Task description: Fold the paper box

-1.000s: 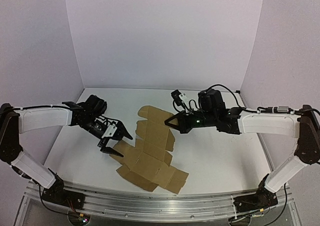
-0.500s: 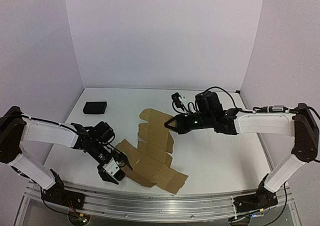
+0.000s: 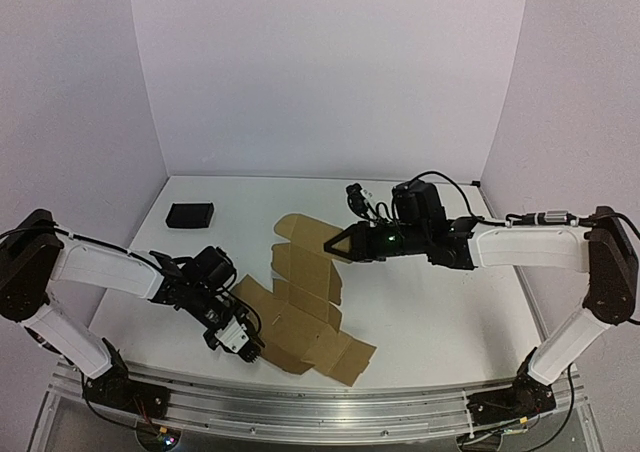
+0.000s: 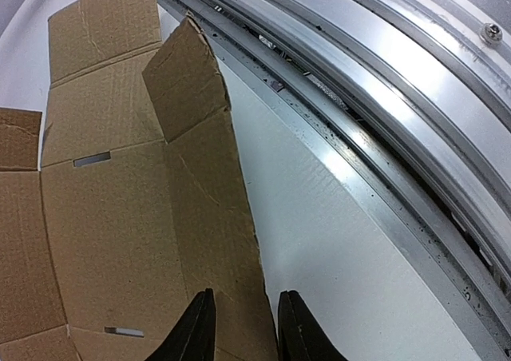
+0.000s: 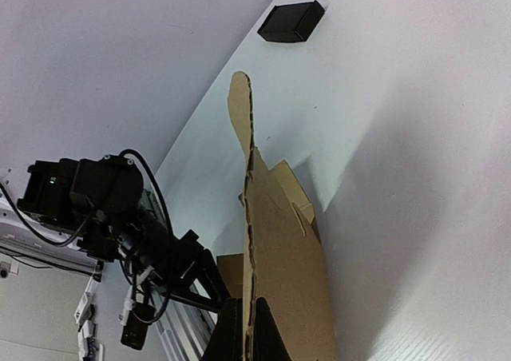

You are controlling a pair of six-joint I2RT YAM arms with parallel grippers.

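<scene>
A: Where does your paper box (image 3: 300, 317) lie?
B: Unfolded in the middle of the worktop (image 3: 430, 302). Its far right flap stands up, pinched in your right fingers (image 5: 227, 337).
A: And your left fingers (image 4: 200, 333)?
B: Narrow but apart, straddling the sheet's near left edge, one over cardboard and the other over bare worktop.

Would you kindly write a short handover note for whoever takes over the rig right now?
Right gripper: shut on the paper box, holding its far part raised on edge.
Left gripper: jaws either side of the box's near-left edge; a firm grip is not certain.
Box: a die-cut sheet, otherwise mostly flat on the table.
Done: one part lifted.
Left: all remaining folds and closing.
</scene>
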